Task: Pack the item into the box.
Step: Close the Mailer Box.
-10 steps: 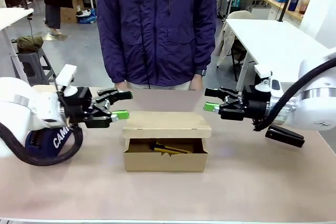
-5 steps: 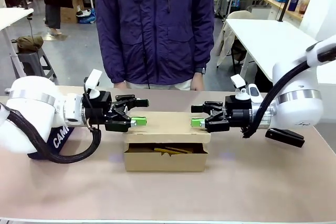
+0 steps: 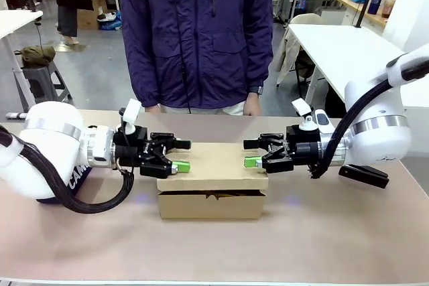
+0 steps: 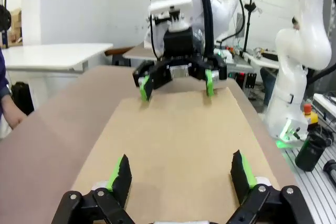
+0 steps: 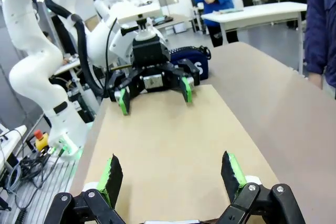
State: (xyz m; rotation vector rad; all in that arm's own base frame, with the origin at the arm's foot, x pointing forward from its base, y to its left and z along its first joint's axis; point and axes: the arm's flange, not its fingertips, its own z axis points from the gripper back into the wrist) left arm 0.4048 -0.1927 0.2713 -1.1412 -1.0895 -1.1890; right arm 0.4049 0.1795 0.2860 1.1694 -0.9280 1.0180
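Note:
The brown cardboard box [image 3: 211, 207] sits mid-table with its flap lid [image 3: 213, 162] lowered, leaving just a thin dark slit at the front. The item is hidden under the lid. My left gripper [image 3: 181, 155] lies flat over the lid's left end, open, nothing between its green pads. My right gripper [image 3: 249, 153] faces it over the lid's right end, also open and empty. In the left wrist view my own open fingers [image 4: 180, 169] point along the lid [image 4: 178, 140] at the right gripper [image 4: 176, 85]. The right wrist view mirrors this: open fingers [image 5: 170, 171], lid [image 5: 168, 140], left gripper [image 5: 155, 95].
A person in a navy jacket [image 3: 194, 31] stands at the far edge, hands resting low by the table. A navy pencil case [image 3: 74, 179] lies behind my left arm. A black stapler [image 3: 363, 173] sits under my right arm. Bare tabletop lies in front of the box.
Both grippers have moved inward towards each other over the box. The lid has come down from a wide gap to a thin slit, hiding the yellow knife seen earlier.

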